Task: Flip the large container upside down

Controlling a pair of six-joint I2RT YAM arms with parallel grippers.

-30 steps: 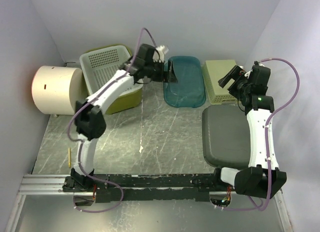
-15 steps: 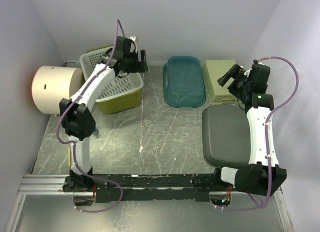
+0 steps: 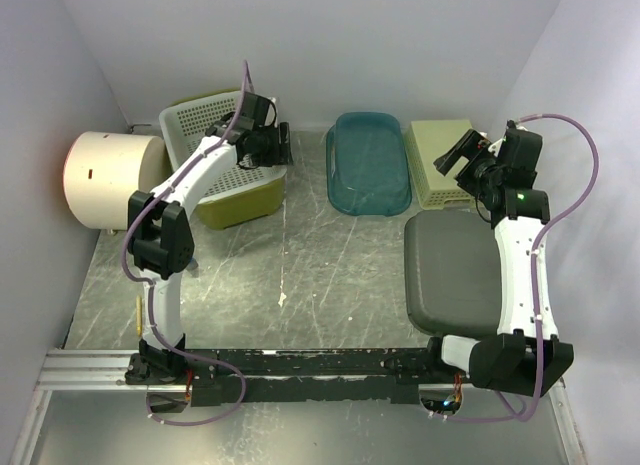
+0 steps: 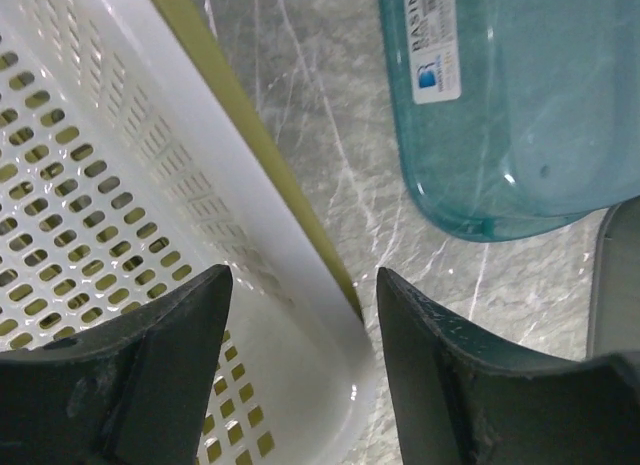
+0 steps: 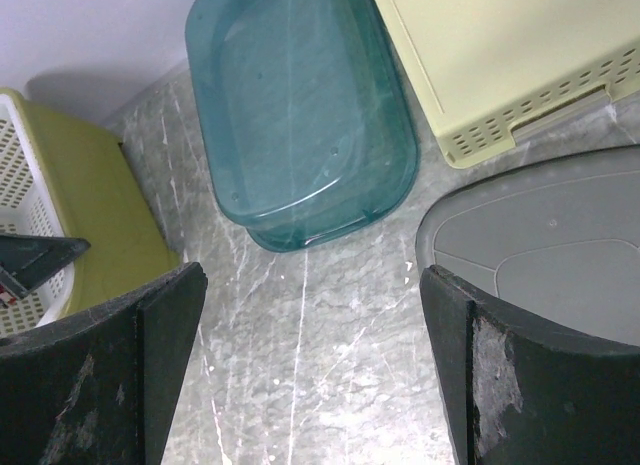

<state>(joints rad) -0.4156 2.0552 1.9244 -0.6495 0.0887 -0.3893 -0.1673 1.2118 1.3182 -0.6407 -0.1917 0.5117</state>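
Observation:
The large container appears to be the white perforated basket (image 3: 215,135) (image 4: 120,185), sitting upright and a little tilted inside an olive tub (image 3: 245,205) (image 4: 270,155) at the back left. My left gripper (image 3: 275,147) (image 4: 302,275) is open and straddles the basket's near right rim corner, one finger inside the basket and one outside, with small gaps on both sides. My right gripper (image 3: 458,155) (image 5: 312,275) hangs open near the pale yellow basket at the back right, holding nothing.
A teal basin (image 3: 368,163) (image 5: 300,105) lies bottom up at the back centre. A pale yellow basket (image 3: 438,160) and a grey container (image 3: 450,270) lie bottom up on the right. A cream cylinder (image 3: 110,180) stands far left, a pencil (image 3: 139,315) near it.
My left gripper left the teal basin's edge, swung left to the white basket's corner, settled over its rim, and its jaws have narrowed somewhat. The right arm has not moved.

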